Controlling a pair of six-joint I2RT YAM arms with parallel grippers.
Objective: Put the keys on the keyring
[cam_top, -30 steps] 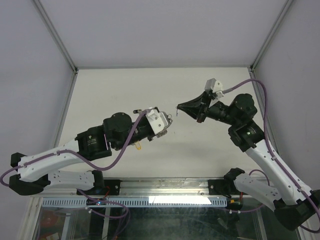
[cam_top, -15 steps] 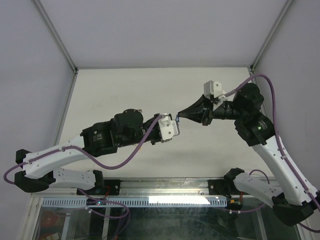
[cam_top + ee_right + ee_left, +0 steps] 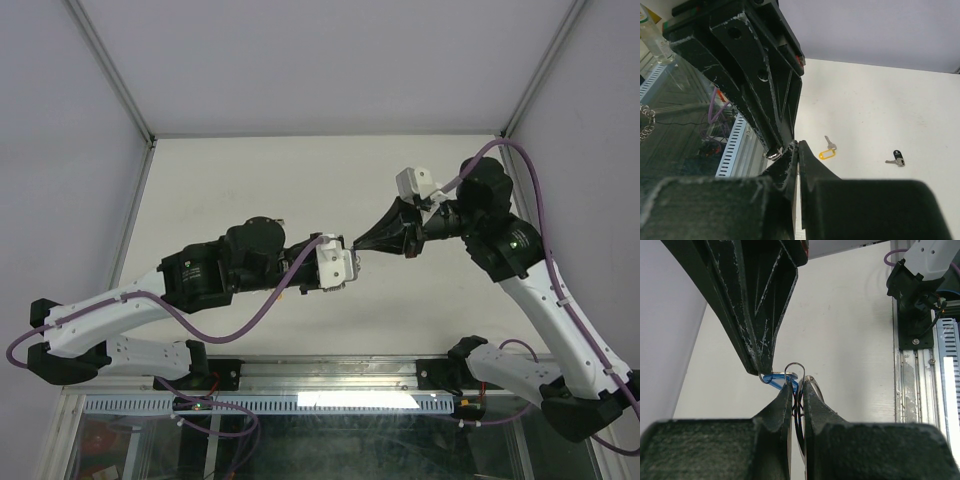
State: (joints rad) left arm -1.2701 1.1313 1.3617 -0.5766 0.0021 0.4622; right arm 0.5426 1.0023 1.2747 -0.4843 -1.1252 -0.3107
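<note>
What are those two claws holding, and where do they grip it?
Left gripper pinches the keyring on its wire; right gripper seemingly pinches the blue key by its head's edge.

The left gripper [image 3: 797, 386] and right gripper [image 3: 761, 371] meet tip to tip, so each bars the other's way straight ahead. The slit between the tips is taken up by the thin silver wire keyring [image 3: 795, 369], pinched in the left jaws, and the blue plastic-headed key [image 3: 774, 380], nipped at the right tips. To either side of the tips there is open air. Beneath both tools the cream table [image 3: 250, 170] is open. Only a yellow-tagged key [image 3: 827, 153] and a black-headed key [image 3: 897, 158] lie below the left gripper, behind its tips. Grey wall panels [image 3: 300, 60] close the space beyond and at the flanks.
</note>
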